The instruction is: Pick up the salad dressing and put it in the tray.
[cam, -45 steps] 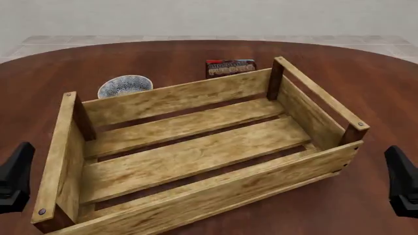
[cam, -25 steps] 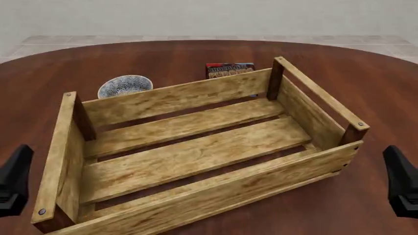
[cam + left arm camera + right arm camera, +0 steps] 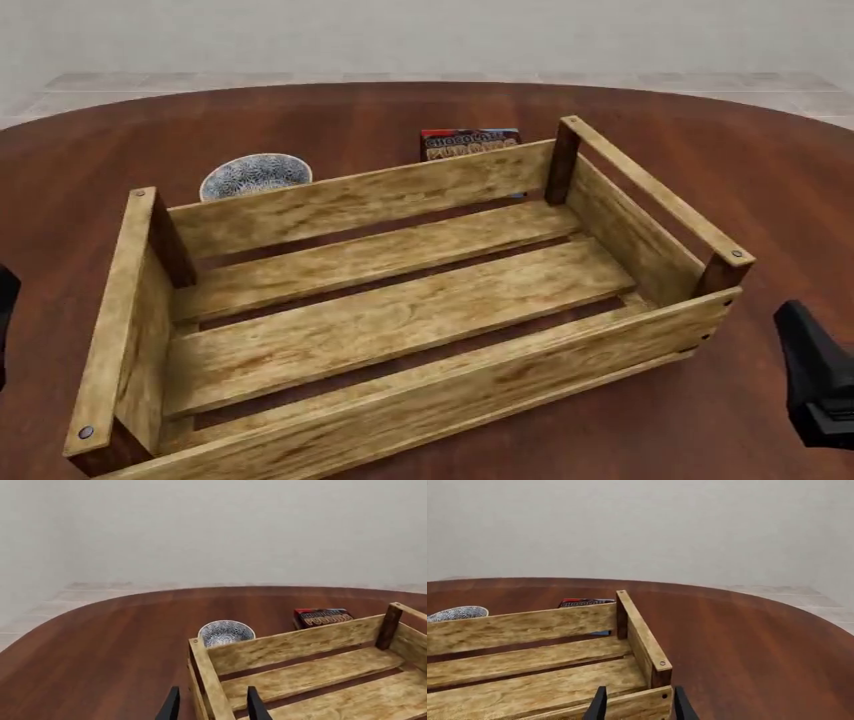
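Nearest to us, our right end effector (image 3: 817,385) sits low at the right edge of the front view, just beside the tray's near right corner. Its wrist view shows two dark fingertips (image 3: 598,707) spread apart with nothing between them, so it is open. Our left end effector (image 3: 210,706) is only a dark sliver at the left edge of the front view. In its own wrist view the fingertips (image 3: 254,706) also stand apart, empty, on either side of the tray's left end wall.

The tray (image 3: 441,390) fills the middle of the worktop (image 3: 747,170), set at a slant, its plank floor bare.

Beyond the tray's far wall, a blue-white patterned bowl (image 3: 255,175) sits toward the left. A red-and-dark pudding box (image 3: 469,141) stands toward the right, partly hidden by that wall.

We cannot see the salad dressing in any view.
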You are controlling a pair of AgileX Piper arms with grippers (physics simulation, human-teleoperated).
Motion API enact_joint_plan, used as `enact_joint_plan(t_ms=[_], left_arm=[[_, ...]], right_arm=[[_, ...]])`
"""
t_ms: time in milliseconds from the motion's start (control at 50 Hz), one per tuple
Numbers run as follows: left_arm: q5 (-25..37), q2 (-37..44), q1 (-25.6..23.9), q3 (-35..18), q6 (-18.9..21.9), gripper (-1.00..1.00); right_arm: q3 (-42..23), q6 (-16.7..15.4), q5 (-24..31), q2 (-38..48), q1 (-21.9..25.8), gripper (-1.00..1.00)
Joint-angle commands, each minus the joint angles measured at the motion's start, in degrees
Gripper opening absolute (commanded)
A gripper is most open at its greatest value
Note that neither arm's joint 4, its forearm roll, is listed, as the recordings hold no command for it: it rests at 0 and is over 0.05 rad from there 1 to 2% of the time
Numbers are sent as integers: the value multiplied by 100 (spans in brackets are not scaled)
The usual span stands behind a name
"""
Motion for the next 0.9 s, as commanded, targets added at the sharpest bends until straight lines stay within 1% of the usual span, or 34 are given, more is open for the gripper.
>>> enact_joint_plan(t_ms=[20, 60, 120, 180, 240, 320, 520, 640, 700, 800, 900], left_arm=[[400, 239, 87, -636, 194, 100], [417, 338, 161, -730, 280, 100], [519, 448, 219, -953, 258, 100], [600, 577, 195, -1062, 262, 100], [675, 660, 311, -1197, 264, 100], [725, 759, 486, -1287, 250, 100], [985, 927, 686, -1617, 235, 100], [1141, 1120, 977, -1852, 285, 100], [1180, 1162, 1052, -1887, 297, 100], [1279, 1351, 1309, -1984, 31, 100], [1310, 1405, 1666, -1956, 45, 100]], right_arm=[[1, -24, -11, 43, 38, 100], [12, -25, -26, 56, 45, 100], [3, -31, -36, 92, 59, 100], [8, -47, -27, 87, 69, 100], [10, -56, -16, 84, 77, 100], [7, -66, -7, 83, 81, 100], [1, -81, 8, 90, 68, 100], [8, -67, -43, 147, 56, 100], [11, -62, -49, 150, 45, 100], [7, -46, -96, 207, 44, 100], [2, -18, -99, 203, 52, 100]])
